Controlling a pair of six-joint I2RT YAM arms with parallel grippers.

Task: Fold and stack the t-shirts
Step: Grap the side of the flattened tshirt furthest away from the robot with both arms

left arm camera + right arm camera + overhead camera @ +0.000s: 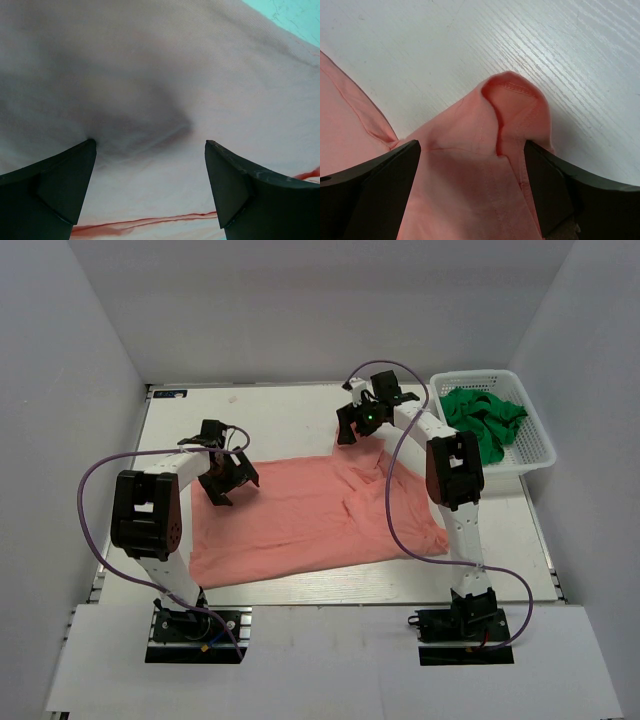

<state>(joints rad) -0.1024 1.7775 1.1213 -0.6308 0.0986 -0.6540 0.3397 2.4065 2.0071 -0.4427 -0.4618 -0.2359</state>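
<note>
The salmon-pink t-shirt (310, 515) lies spread over the middle of the table, rumpled at its far right corner. My left gripper (226, 480) is open low over its far left part; its wrist view shows pale pink cloth (150, 90) with a red seam between the black fingers (235, 185). My right gripper (358, 432) is open above the far right edge, over a folded-over sleeve hem (512, 100). The green garment (485, 420) lies bunched in the white basket (535, 455).
The white table (290, 415) is walled by grey panels at the back and sides. The basket stands at the far right edge. Purple cables loop from both arms, the right one (392, 520) hanging over the shirt.
</note>
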